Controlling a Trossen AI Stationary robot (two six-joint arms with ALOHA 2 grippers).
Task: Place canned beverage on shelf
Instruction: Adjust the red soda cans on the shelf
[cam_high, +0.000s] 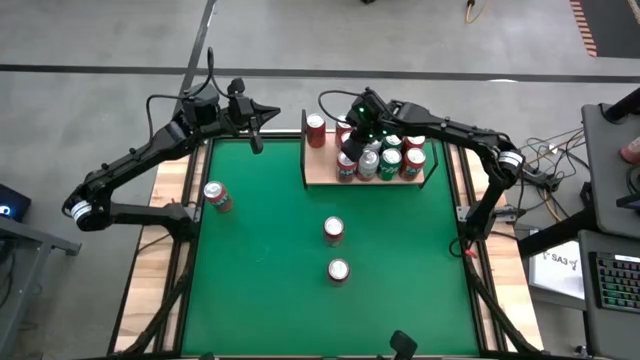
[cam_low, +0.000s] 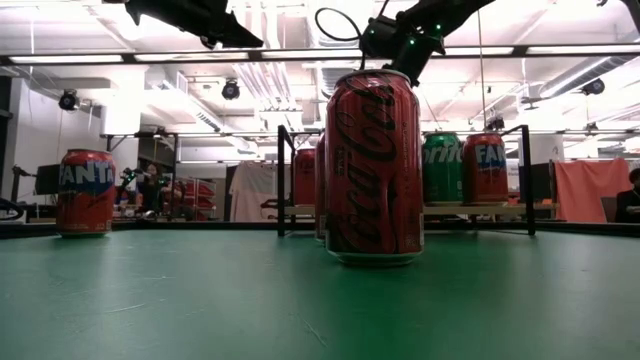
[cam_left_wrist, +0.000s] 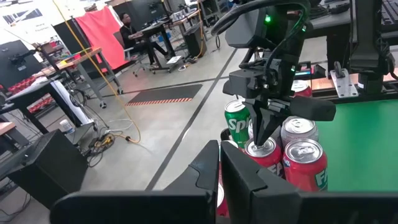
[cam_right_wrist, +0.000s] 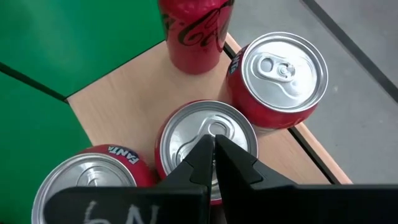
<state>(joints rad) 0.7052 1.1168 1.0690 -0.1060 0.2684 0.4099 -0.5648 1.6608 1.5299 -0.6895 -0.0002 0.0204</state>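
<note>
Right gripper (cam_right_wrist: 214, 149) clenched, empty, tips over can (cam_right_wrist: 205, 146) on shelf (cam_right_wrist: 118, 106); left gripper (cam_left_wrist: 221, 165) clenched, idle. Risk: descending tips knock packed cans over.

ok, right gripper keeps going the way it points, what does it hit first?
Most likely the silver top of the can right below the shut right gripper, standing on the shelf among other cans. The remaining gap is unclear.

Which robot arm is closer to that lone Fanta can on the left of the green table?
Left. The left gripper hangs past the table's far edge, the Fanta can on its side; the right gripper is over the shelf's cans.
</note>
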